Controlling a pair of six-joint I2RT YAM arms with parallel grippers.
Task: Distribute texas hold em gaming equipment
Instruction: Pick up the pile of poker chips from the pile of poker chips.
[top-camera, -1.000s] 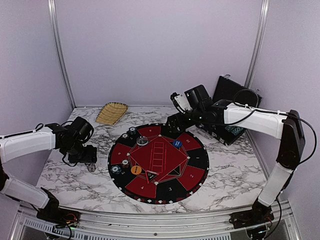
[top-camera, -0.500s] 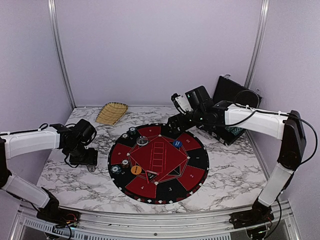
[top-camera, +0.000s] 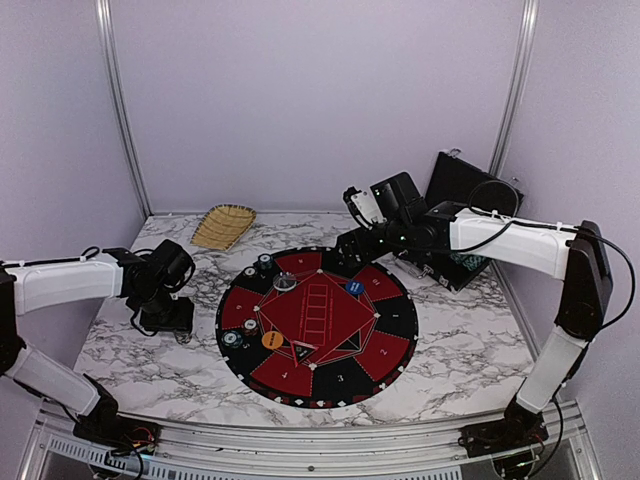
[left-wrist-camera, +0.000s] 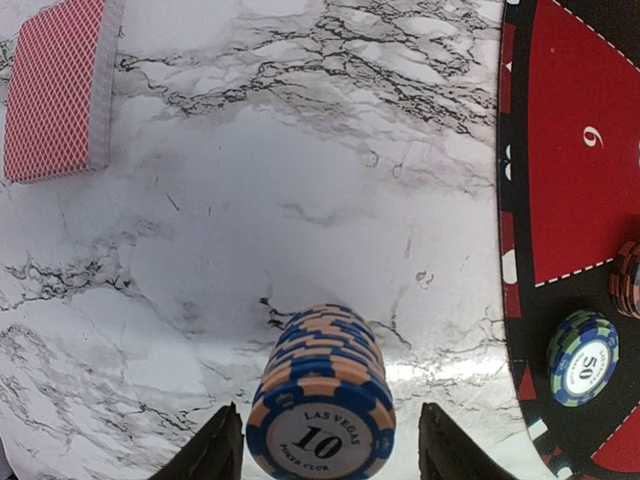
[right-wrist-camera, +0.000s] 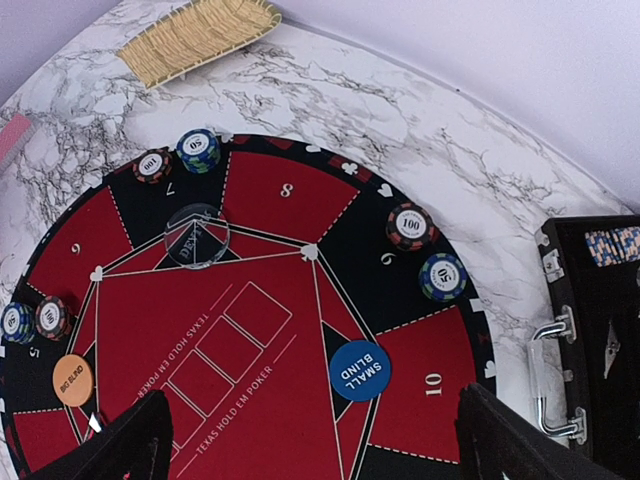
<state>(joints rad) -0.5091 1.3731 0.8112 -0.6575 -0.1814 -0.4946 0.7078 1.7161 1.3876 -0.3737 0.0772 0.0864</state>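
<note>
- My left jaws stand apart on either side of the blue-and-peach chip stack (left-wrist-camera: 320, 400) marked 10. There is a sliver of daylight on one side, so I judge nothing is clamped yet.
- That stack sits on the bare marble surface (left-wrist-camera: 300, 170), just off the rim of the round mat (left-wrist-camera: 580, 150).
- The stack is tall for its width. If one finger meets it before the other, it could be shoved sideways and spill across the surface.
- If I pinch too high, only the upper chips will lift and the rest will stay behind or scatter.
- A green-and-blue 50 stack (left-wrist-camera: 583, 357) stands just inside the mat's edge, near my route. A low carry could clip it.
- The pink-red card deck (left-wrist-camera: 55, 90) lies well apart, so I see little danger there.
- My right jaws hang wide apart and empty above the mat, with the 100 stack (right-wrist-camera: 411, 226) and the blue small-blind disc (right-wrist-camera: 359, 370) below them.
- If both arms reach over the mat together, they could collide or knock pieces already placed.
</note>
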